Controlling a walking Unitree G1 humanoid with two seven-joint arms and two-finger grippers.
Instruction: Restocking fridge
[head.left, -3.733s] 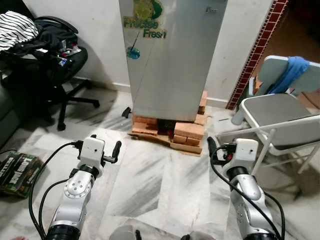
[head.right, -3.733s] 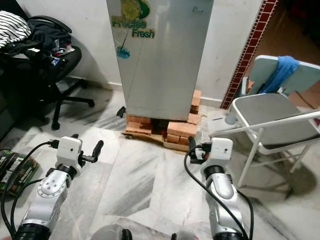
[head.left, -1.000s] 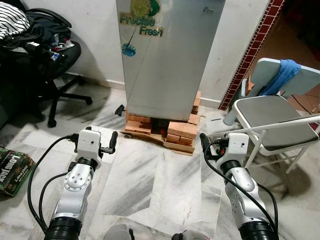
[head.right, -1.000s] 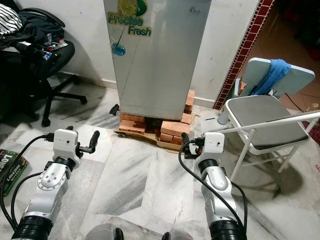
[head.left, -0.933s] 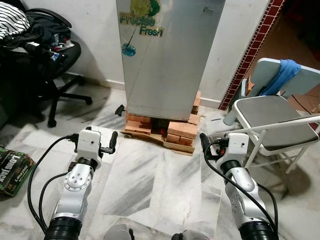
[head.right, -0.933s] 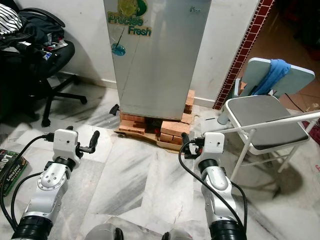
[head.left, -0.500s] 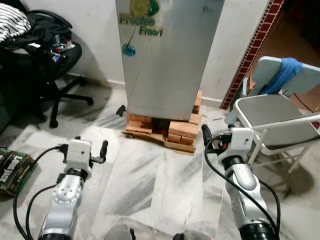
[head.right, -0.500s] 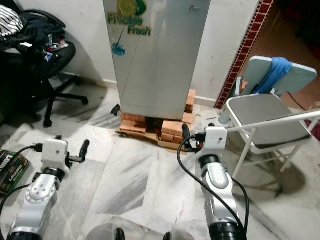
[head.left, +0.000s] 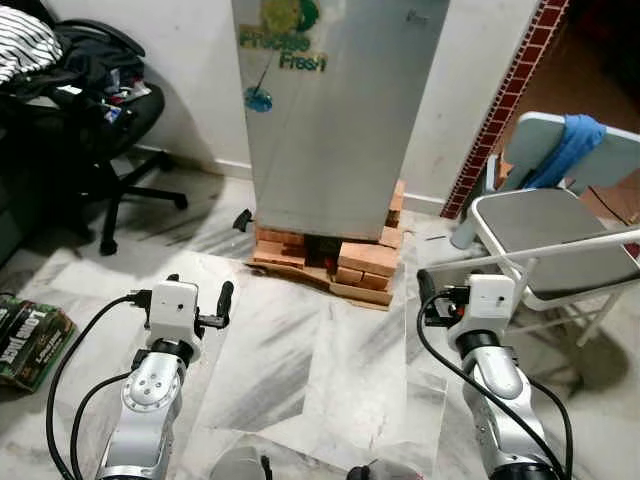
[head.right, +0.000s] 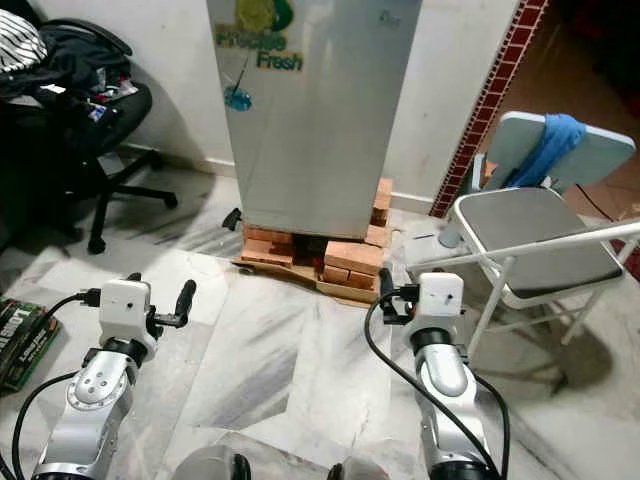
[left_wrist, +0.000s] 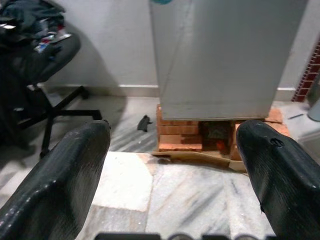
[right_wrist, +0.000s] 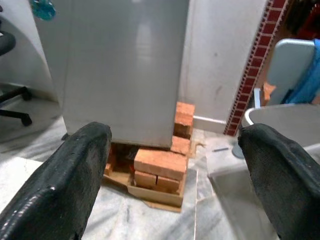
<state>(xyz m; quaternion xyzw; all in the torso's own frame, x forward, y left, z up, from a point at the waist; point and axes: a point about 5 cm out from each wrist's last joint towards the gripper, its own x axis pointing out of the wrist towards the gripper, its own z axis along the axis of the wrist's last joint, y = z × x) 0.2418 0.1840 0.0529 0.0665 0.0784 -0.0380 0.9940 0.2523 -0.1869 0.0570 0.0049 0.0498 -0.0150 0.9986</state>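
Head views: the fridge stands shut on bricks against the wall; nothing is restocked yet. Left wrist view: the left gripper is spread, empty. Right wrist view: the right gripper likewise gapes, holding nothing.

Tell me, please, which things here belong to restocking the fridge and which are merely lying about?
For the job:
fridge, door closed
left gripper, open, empty
right gripper, open, empty

Lying about:
bricks under the fridge
folding chair
blue cloth
office chair
box

Silver fridge, orange bricks, grey-veined white floor
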